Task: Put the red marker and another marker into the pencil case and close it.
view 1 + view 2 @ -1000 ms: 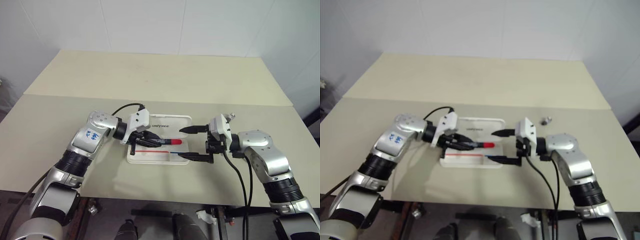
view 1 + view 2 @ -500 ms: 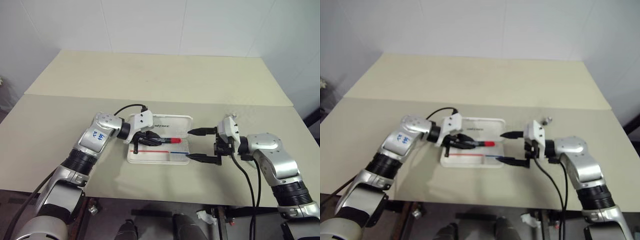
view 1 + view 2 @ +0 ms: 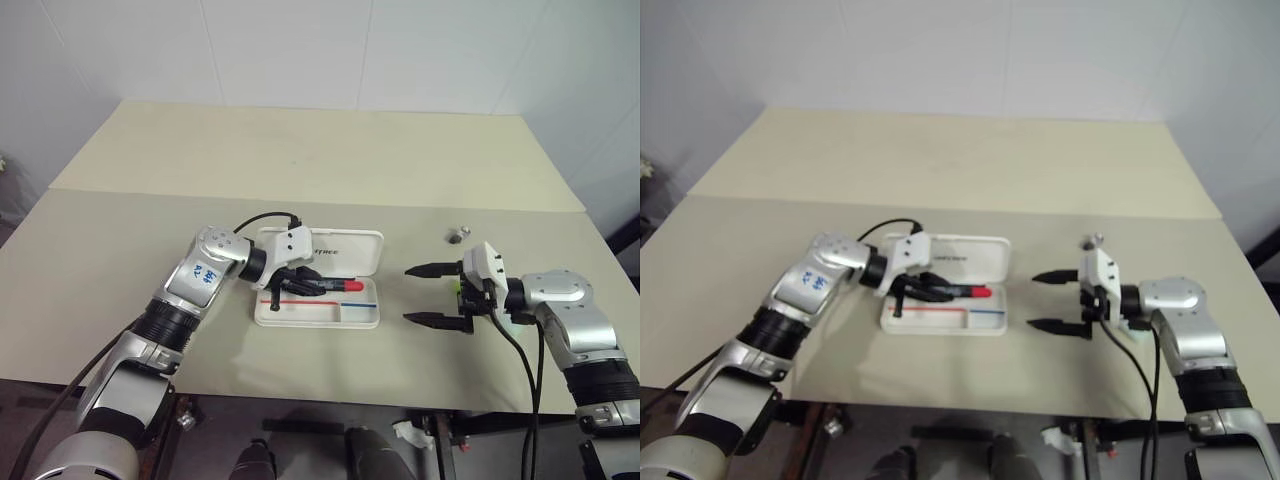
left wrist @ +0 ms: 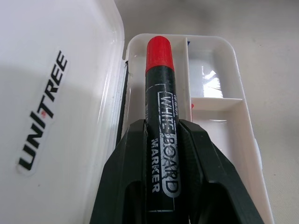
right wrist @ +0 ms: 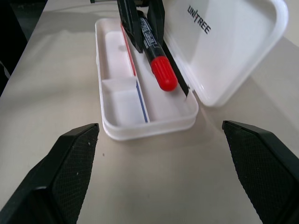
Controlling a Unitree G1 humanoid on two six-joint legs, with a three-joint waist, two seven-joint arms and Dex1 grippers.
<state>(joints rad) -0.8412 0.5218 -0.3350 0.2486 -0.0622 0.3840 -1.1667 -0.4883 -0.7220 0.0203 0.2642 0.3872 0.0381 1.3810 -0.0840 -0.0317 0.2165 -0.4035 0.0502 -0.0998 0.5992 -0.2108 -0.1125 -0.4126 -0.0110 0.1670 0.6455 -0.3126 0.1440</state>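
- Status: the pencil case (image 3: 330, 270) lies open on the surface (image 3: 300, 160), lid folded back flat on the far side and tray toward me. The lid has not been closed.
- My left pincer (image 3: 305, 285) is clenched on the black barrel of the red marker (image 3: 335, 285) and holds it over the tray, lengthwise along the hinge side, red cap pointing toward my right arm. I judge the marker is not yet released into the tray; whether it already touches the tray floor I cannot tell.
- My right pincer (image 3: 432, 295) is released, jaws spread wide and empty, just beside the right end of the case and apart from it.
- The other marker: a pale green patch shows beside the right wrist in the head views (image 3: 456, 287); I judge this may be it, but it is too small to confirm.
- Remaining, as I judge it: release the red marker, fetch and insert the second marker, then fold the lid shut.
- View differences: the left wrist view shows the print on the barrel and the fingers (image 4: 131, 186) seated on either side of it. The right wrist view shows the tray dividers and the red and blue stripes. The head views add a small metallic object (image 3: 455, 236) on the surface beyond the right pincer.
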